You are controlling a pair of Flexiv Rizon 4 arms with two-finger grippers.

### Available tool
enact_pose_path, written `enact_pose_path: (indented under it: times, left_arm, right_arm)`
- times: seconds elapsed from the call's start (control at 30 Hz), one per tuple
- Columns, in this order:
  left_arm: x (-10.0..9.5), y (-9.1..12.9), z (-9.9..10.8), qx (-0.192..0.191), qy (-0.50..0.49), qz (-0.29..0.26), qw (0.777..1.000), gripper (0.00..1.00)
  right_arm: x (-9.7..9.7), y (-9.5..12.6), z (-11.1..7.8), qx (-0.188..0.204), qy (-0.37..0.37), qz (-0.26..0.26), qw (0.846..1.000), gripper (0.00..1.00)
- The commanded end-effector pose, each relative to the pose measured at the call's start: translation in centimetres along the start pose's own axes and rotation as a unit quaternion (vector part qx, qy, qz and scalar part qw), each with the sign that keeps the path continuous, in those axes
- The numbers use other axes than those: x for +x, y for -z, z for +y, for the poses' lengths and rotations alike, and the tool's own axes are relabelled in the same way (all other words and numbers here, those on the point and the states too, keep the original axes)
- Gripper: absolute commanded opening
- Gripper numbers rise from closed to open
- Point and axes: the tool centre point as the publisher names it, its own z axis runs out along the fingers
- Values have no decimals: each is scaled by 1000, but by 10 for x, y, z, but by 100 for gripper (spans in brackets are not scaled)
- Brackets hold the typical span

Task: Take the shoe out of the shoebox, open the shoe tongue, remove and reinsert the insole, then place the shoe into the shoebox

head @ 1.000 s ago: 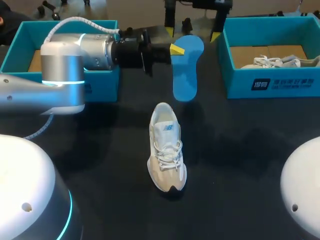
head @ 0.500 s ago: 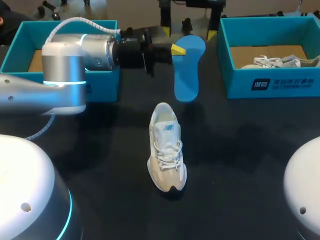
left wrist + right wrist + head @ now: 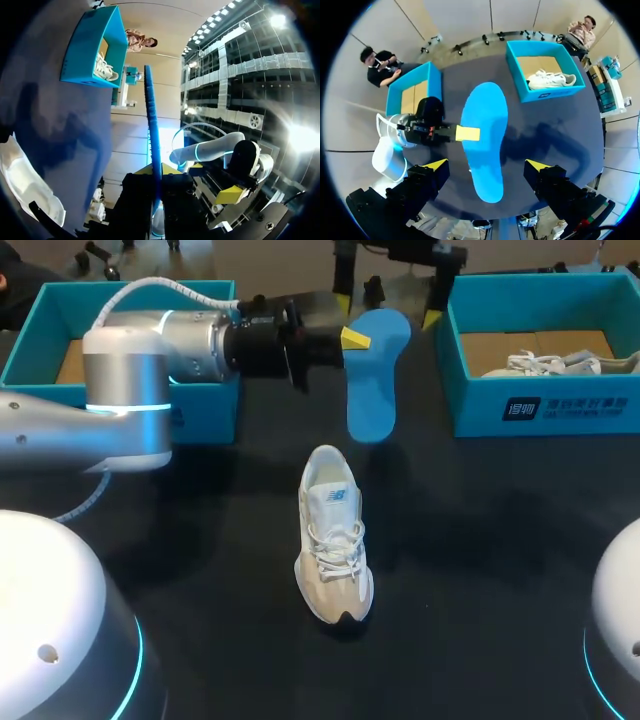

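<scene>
One blue insole (image 3: 375, 380) gripped in L pincer (image 3: 357, 338), R pincer (image 3: 487, 165) wide open over it, white shoe (image 3: 333, 535) on table (image 3: 480, 540)

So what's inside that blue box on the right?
A white shoe lies on the brown cardboard floor of the box. Nothing else shows in there; whatever is under the shoe is covered.

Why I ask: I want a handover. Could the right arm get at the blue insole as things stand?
Probably yes. The right pincer hangs open directly over the blue insole, which the left pincer holds in the air by one long edge. Nothing shows between them, and the far edge is free.
</scene>
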Motion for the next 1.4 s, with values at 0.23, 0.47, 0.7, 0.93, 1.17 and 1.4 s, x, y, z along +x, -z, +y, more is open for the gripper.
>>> enact_pose_path:
  times: [0.23,0.47,0.7,0.93,1.17,1.4]
  left_arm:
    - [-2,10,2,-3,-12,-6,1000,0]
    - [-4,16,2,1,-13,-12,1000,0]
    - [-4,19,4,5,-12,-13,1000,0]
    - [-4,20,6,7,-13,-14,1000,0]
    - [0,22,8,7,-17,-10,1000,0]
    - [5,24,10,2,-53,-9,999,0]
  right_arm:
    - [-25,-8,-4,-8,-14,94,995,100]
    - [-39,-14,-1,-12,-20,149,989,100]
    - [-46,-11,1,-41,4,216,976,100]
    - [-48,-16,5,-21,27,281,959,100]
    - [-49,-27,4,-1,37,336,941,100]
    - [-50,-33,2,7,45,391,919,100]
